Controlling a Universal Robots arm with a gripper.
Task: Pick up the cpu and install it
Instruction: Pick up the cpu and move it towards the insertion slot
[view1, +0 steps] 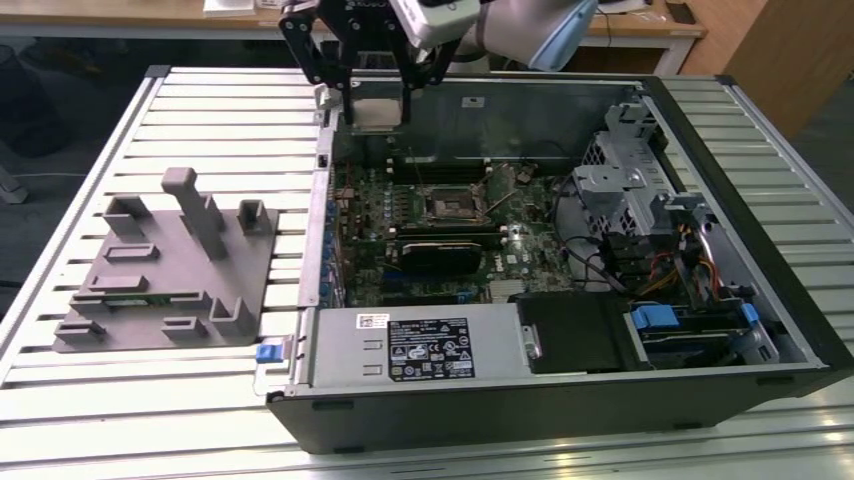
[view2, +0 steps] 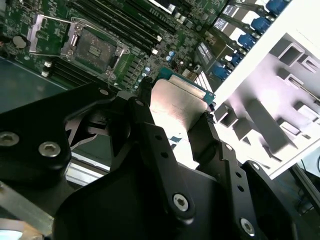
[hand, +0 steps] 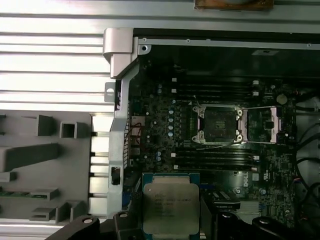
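Note:
The cpu (view1: 375, 104), a thin square chip with a pale silvery top, is held between my gripper's (view1: 378, 112) black fingers. It hangs high above the far corner of the open computer case (view1: 747, 330), on the exterior view's left. The first wrist view shows the cpu (hand: 170, 204) flat-side up, with the gripper (hand: 171, 222) shut on its edges. In the second wrist view black fingers (view2: 150, 135) clamp the cpu (view2: 176, 107) from both sides. The motherboard's socket (view1: 450, 204) (hand: 218, 122) (view2: 95, 47) lies open, its frame lifted, lower and off to the side of the chip.
A grey parts fixture (view1: 167, 270) sits on the slatted table (view1: 214, 120) beside the case and holds a green memory stick (view1: 130, 297). Inside the case are the power supply (view1: 414, 345), a metal drive cage (view1: 641, 190) with cables, and a black block (view1: 434, 252) near the socket.

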